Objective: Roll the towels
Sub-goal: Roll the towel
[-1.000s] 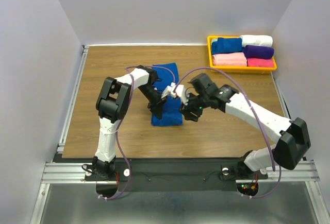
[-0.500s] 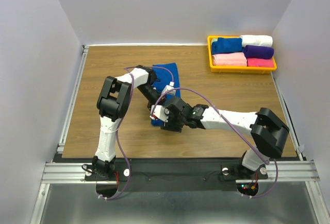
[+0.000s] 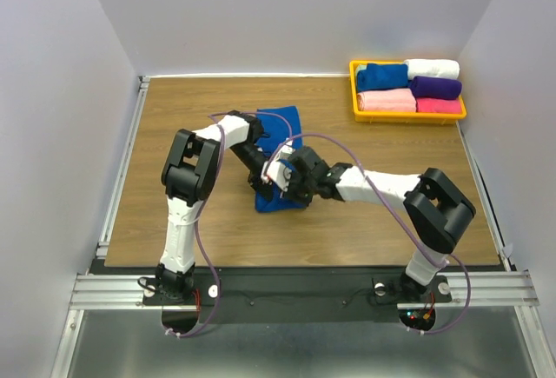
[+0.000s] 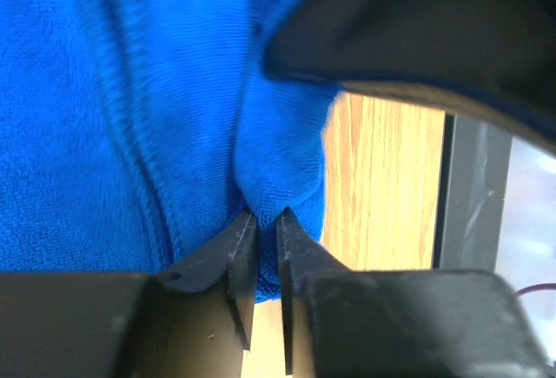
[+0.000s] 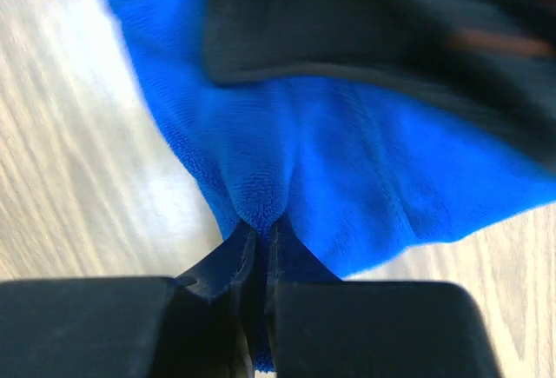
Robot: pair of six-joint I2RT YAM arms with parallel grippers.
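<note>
A royal-blue towel (image 3: 283, 122) lies lengthwise on the wooden table, its near end bunched (image 3: 280, 203). Both grippers meet at that near end. My left gripper (image 3: 263, 180) reaches in from the left. In the left wrist view its narrow jaws (image 4: 265, 215) pinch a puckered fold of the towel (image 4: 130, 91). My right gripper (image 3: 285, 183) comes in from the right. It is shut on a pucker near the towel's (image 5: 365, 161) edge, the fingertips (image 5: 262, 226) almost touching. A second blue towel (image 3: 382, 76) sits rolled in the yellow tray (image 3: 353, 91).
The yellow tray stands at the back right corner and also holds white (image 3: 433, 68), purple (image 3: 436, 87) and pink (image 3: 387, 100) rolled towels. Grey walls close the table on three sides. Bare wood (image 3: 174, 161) lies left of the towel, and the table's metal edge (image 4: 473, 195) runs beside it.
My right arm swung in from the right to the towel's near end and its open jaws closed on the cloth. The left gripper stayed at the towel.
</note>
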